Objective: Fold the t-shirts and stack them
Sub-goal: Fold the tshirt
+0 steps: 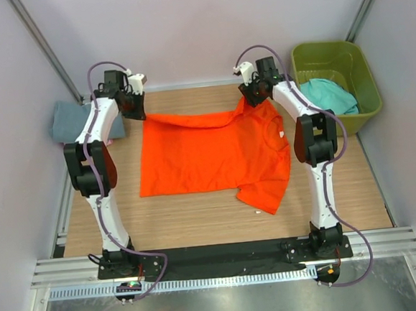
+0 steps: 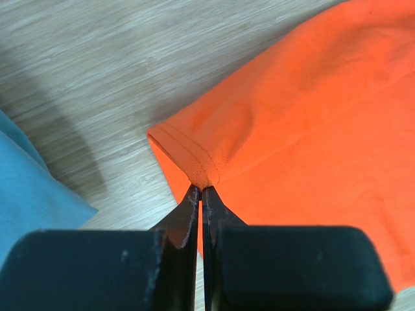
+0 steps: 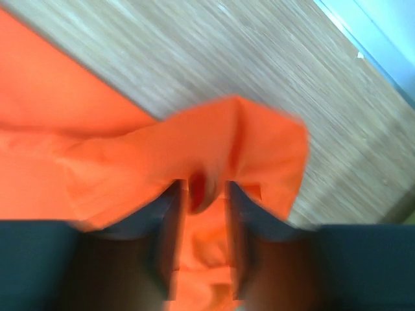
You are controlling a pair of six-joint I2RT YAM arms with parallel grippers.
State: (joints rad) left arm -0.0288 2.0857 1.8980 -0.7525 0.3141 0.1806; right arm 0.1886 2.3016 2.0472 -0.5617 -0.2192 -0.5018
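The orange t-shirt (image 1: pixel 208 152) is lying spread across the middle of the table (image 1: pixel 198 214), neck to the right and hem to the left, with one sleeve trailing toward the near edge. Both arms are reaching to its far edge. The left gripper (image 2: pixel 201 194) is pinching the far-left hem corner, its jaws closed almost flat on the stitched edge. The right gripper (image 3: pixel 202 194) is letting go of the far-right sleeve. Its fingers are standing a little apart with bunched cloth between them, and it appears to be opening, though that view is blurred. This looks like the start of the first fold, with the far edge being held at the left end and released at the right. The next move probably calls for the right gripper to be backing away from the cloth while the left keeps its corner. A grey-blue shirt (image 1: pixel 72 121) is lying folded at the far left, and a teal shirt (image 1: pixel 329 95) is waiting in the tub (image 1: pixel 298 58) at the far right.
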